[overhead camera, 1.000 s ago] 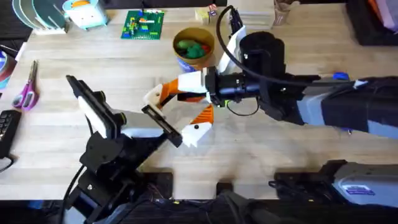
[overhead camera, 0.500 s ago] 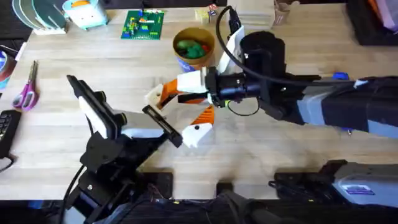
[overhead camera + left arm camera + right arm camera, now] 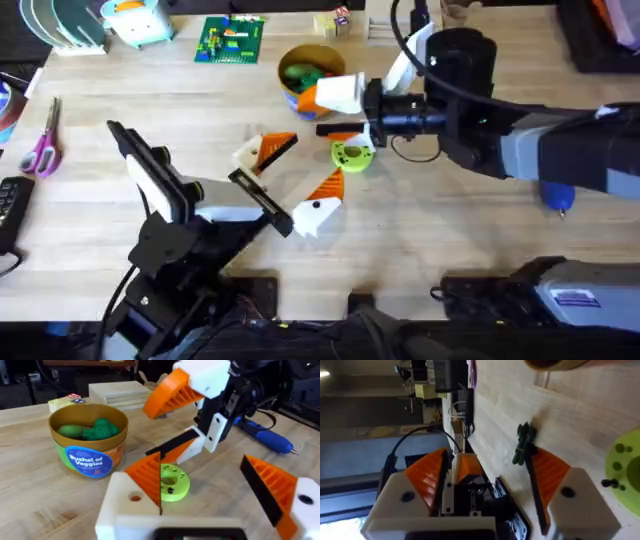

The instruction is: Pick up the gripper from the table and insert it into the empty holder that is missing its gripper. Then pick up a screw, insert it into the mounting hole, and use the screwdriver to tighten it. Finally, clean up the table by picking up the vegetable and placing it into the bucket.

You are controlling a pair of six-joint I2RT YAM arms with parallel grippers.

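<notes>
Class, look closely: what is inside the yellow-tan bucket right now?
The bucket holds green toy vegetables: a smooth one and a bumpy one. The overhead view adds a red patch. Whatever lies beneath them is covered.

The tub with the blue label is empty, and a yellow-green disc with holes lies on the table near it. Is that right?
Not quite. The tub is not empty: green toy vegetables lie inside it, as the left wrist view shows. The yellow-green disc with holes does lie on the table near it.
</notes>
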